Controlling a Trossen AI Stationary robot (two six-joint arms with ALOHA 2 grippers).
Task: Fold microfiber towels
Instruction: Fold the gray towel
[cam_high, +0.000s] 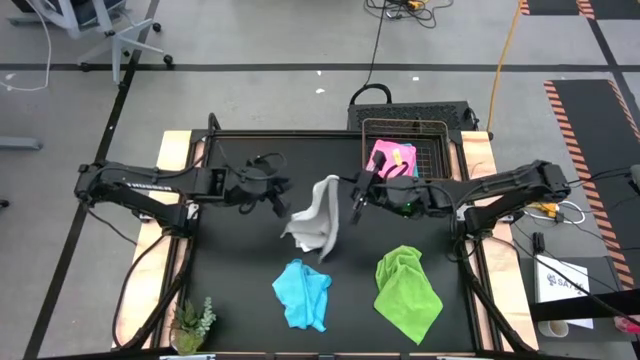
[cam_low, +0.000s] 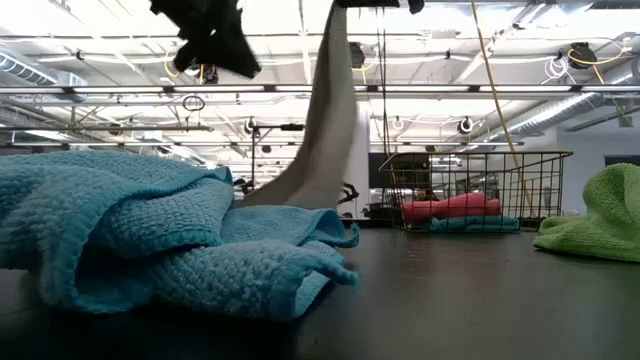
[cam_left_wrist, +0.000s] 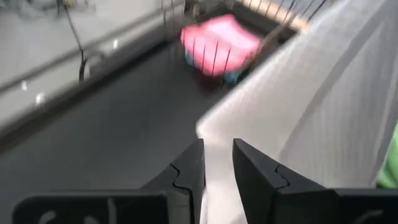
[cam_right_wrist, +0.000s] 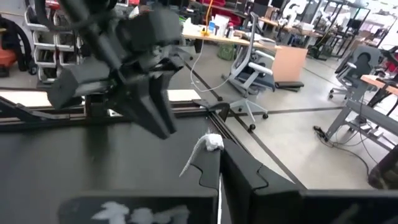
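A white-grey towel (cam_high: 318, 215) hangs at the table's middle, with my right gripper (cam_high: 350, 195) shut on its top. In the low view this towel (cam_low: 325, 130) drops from the picture's top down to the table. My left gripper (cam_high: 280, 200) stands just left of it, open; in its wrist view the fingers (cam_left_wrist: 217, 149) are apart with the white cloth (cam_left_wrist: 323, 106) beyond them, and I see no touch. A light blue towel (cam_high: 302, 292) and a lime green towel (cam_high: 407, 290) lie crumpled near the front edge. My right gripper pinches a small tip of the white-grey towel's upper corner (cam_right_wrist: 210, 143) between its two shut fingers; a tuft of cloth sticks out past the fingertips. The fingers come nearly level from the table's right side. The towel hangs below them, and its lower end (cam_low: 290, 190) rests on the table.
A wire basket (cam_high: 430, 135) at the far edge holds a pink towel (cam_high: 392, 158) on other cloth. A small green plant (cam_high: 192, 322) stands at the near left corner. Bare black tabletop (cam_high: 240, 270) lies left of the blue towel.
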